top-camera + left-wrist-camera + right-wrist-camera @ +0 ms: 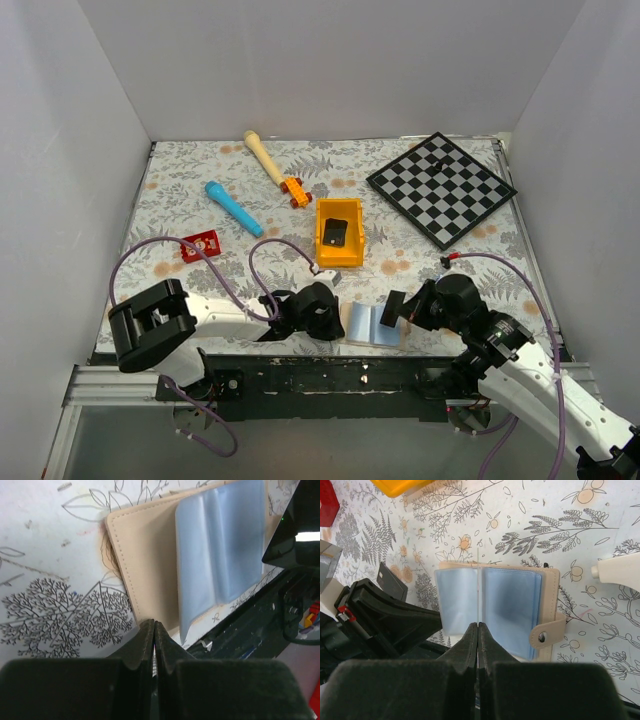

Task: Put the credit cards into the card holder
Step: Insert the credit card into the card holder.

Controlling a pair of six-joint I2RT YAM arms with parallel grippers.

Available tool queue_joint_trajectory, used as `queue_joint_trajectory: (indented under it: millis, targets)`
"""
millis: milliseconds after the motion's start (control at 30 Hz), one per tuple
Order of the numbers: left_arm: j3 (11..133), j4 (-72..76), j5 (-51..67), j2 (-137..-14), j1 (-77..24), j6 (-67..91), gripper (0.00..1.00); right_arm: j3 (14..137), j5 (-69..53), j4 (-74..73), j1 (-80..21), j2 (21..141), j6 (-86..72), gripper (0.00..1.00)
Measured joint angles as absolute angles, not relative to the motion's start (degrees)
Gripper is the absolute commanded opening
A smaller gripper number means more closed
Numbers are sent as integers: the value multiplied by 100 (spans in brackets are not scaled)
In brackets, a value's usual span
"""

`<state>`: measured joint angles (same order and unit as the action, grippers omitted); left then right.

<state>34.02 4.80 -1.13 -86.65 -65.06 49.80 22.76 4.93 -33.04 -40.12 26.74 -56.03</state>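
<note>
The tan card holder (372, 326) lies open at the table's near edge, with its blue-grey pocket lining (512, 605) up and its snap tab (547, 632) at one side. My right gripper (478, 626) is shut on a dark card, held above the open holder. My left gripper (154, 625) is shut, with its tips at the edge of the holder's tan cover (145, 555). A red card (200, 245) lies on the table far to the left. A dark card (335, 232) lies inside the yellow bin.
The yellow-orange bin (322, 250) stands just behind the holder. A checkerboard (440, 188) lies at the back right. A blue marker (232, 208) and a wooden toy (275, 170) lie at the back left. The black base rail (330, 375) runs along the near edge.
</note>
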Motion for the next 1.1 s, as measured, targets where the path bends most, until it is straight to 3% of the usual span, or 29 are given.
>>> queue_joint_trajectory:
  millis: [533,1100]
  targets:
    - [3594,-1020,-893,-7478,-6630,4689,0,1514,-543,-2547,-4010,2753,-5216,1]
    - [4322,21,-307,-7841,-6617,3647,0,1219,-1046,-2034,-4010,3074,-5081,1]
